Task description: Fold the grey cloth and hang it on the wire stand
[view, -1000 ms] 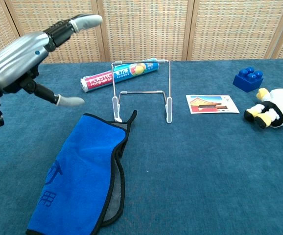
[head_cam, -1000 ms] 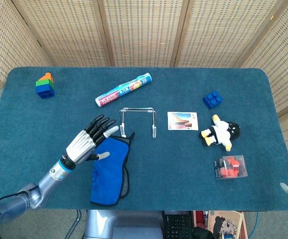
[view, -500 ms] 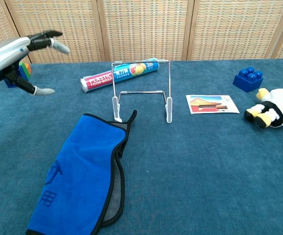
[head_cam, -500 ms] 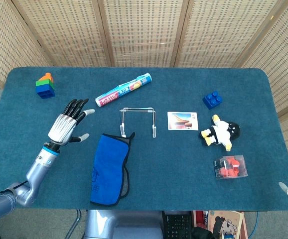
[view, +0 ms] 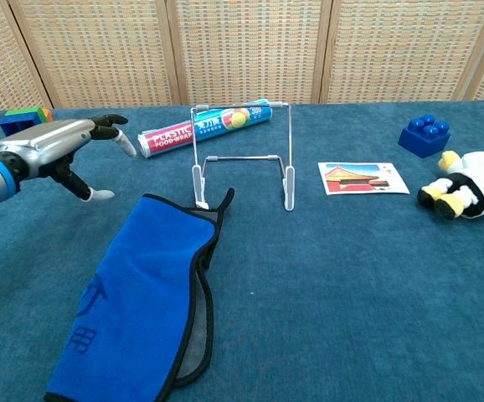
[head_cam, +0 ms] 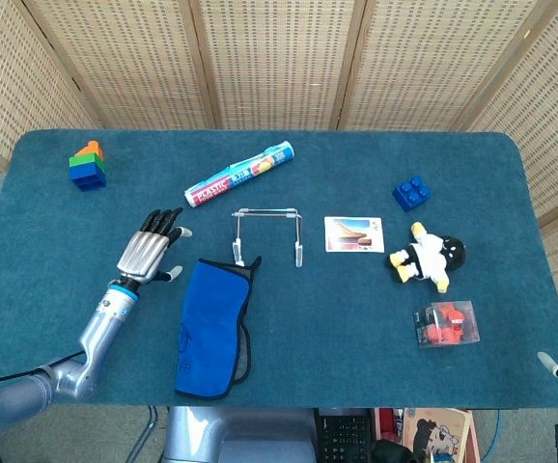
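Two layers show in the cloth (head_cam: pixel 213 328), which lies folded lengthwise near the front edge of the table (head_cam: pixel 356 328), blue face up with a grey underside peeking out along its black-trimmed right border; in the chest view (view: pixel 141 297) its far corner ends just at the near left foot of the wire stand (view: pixel 244 155). The left hand (head_cam: pixel 148 253) is just beside the cloth's left side, palm down, fingers extended and slightly spread, thumb out, holding nothing and not touching the cloth; the chest view (view: pixel 58 146) shows it low over the table. Of the right hand only pale tips (head_cam: pixel 554 365) appear at the front right corner, so I cannot tell how its fingers are set.

A clear box of red pieces (head_cam: pixel 445 323) sits toward the front right. Farther back are a plush penguin (head_cam: pixel 428 257) and a picture card (head_cam: pixel 353 234), the card just right of the stand (head_cam: pixel 267 234), which stands upright near the table's middle. Behind the stand lies a roll of plastic food wrap (head_cam: pixel 239 174). A blue brick (head_cam: pixel 410 193) sits toward the right edge, and a stack of coloured bricks (head_cam: pixel 87 166) is near the far left corner.
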You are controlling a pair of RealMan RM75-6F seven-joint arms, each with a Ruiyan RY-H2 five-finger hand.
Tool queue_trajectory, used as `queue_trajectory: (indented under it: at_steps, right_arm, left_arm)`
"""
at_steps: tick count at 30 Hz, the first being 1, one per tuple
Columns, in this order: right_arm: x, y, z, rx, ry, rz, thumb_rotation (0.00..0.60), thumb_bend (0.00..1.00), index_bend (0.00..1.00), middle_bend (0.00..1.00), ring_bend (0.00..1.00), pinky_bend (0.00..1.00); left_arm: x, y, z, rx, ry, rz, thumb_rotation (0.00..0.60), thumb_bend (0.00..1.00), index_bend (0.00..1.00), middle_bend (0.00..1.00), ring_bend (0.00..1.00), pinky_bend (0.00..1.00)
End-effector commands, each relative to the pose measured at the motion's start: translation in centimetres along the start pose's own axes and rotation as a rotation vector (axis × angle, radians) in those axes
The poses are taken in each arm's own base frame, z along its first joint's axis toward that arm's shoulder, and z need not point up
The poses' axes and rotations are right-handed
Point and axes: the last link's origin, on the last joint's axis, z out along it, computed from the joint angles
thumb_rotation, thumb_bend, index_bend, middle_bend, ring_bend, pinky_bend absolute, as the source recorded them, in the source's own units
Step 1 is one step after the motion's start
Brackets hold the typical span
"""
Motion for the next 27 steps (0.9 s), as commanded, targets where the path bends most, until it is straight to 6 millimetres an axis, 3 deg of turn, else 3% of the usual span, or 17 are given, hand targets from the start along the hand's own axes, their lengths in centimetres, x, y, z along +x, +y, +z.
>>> queue_trajectory:
  at_steps: [1,11,27]
  right_arm:
    - [0.0,0.1,0.1,-0.005,-0.001,0.000,0.600,0.00,0.00,0.00,0.00,0.00]
    - [-0.1,0.3,0.2,-0.013,-0.008,0.000,0.600,0.00,0.00,0.00,0.00,0.00]
    - [-0.1,0.4,0.3,-0.015,-0.008,0.004,0.600,0.00,0.00,0.00,0.00,0.00]
  left_arm:
    - [-1.4,1.6,0.5,0.012,-0.037,-0.027,0.600,0.28,0.31,0.00,0.00,0.00]
    - [-2.9,3.5,1.7,0.053,-0.055,-0.052,0.600,0.29,0.35,0.00,0.00,0.00]
    - [-3.6,2.8,2.1,0.117,-0.073,-0.012,0.600,0.32,0.39,0.00,0.00,0.00]
